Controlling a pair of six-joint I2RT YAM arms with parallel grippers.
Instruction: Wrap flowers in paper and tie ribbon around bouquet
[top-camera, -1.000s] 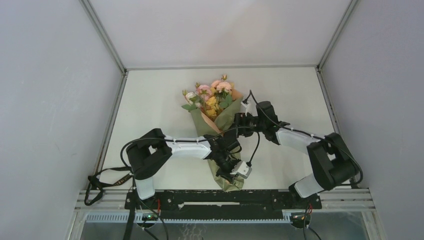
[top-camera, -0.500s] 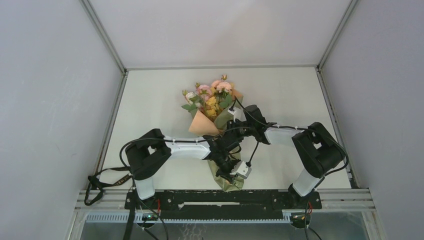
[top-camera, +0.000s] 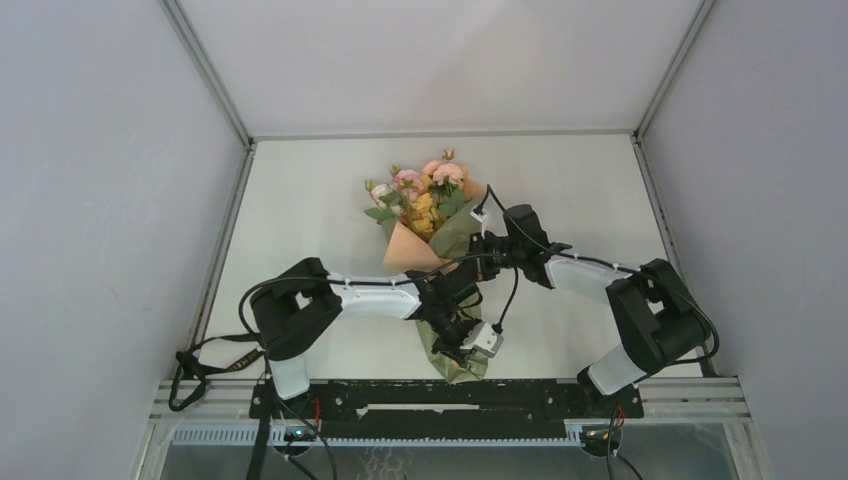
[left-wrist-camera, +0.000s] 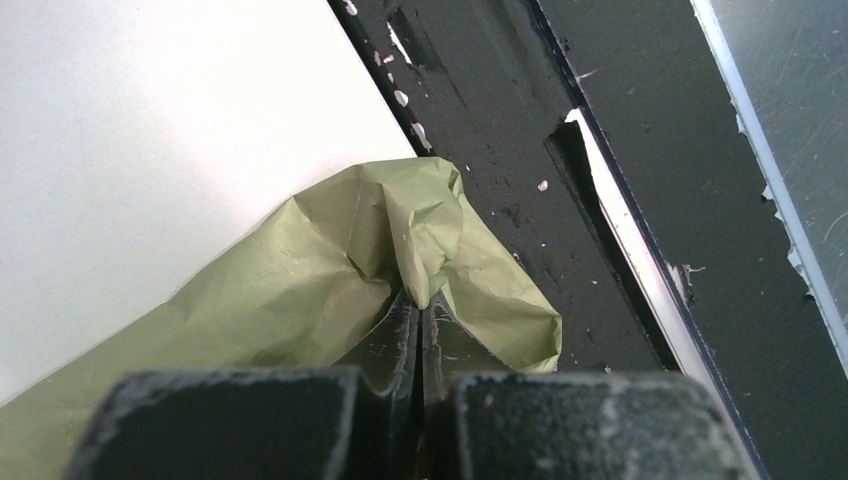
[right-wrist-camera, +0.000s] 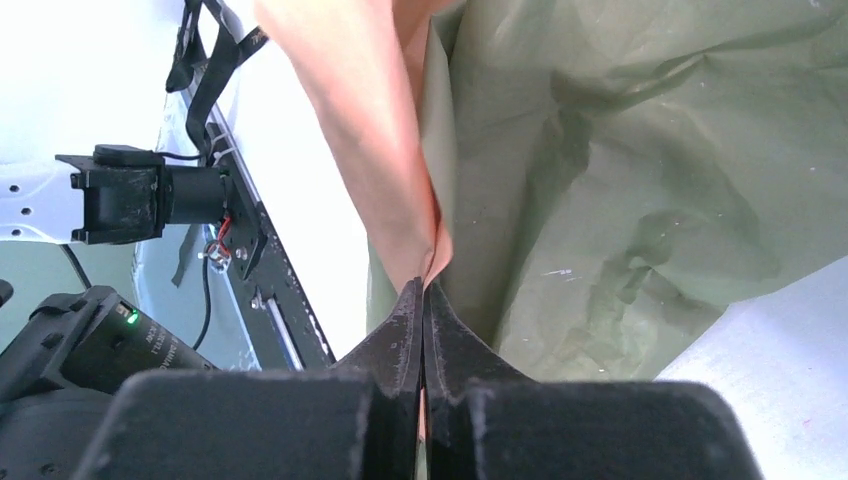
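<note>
— Where do we see the bouquet (top-camera: 412, 252)?
— Lying on the table (top-camera: 300, 200), flowers (top-camera: 425, 190) toward the far edge, its tail reaching the near edge.
— And our left gripper (left-wrist-camera: 420, 312)?
— Fingers together, pinching the crumpled olive paper (left-wrist-camera: 300, 290) at that near tail.
— Our right gripper (right-wrist-camera: 424, 292)?
— Pressed together on the paper's tan-orange fold, midway up the bouquet's right side.

Overhead; wrist close-ups, seemingly sharing paper (left-wrist-camera: 300, 290)

Left arm (top-camera: 375, 297), right arm (top-camera: 585, 277) reach inward; jaws clamped.
</note>
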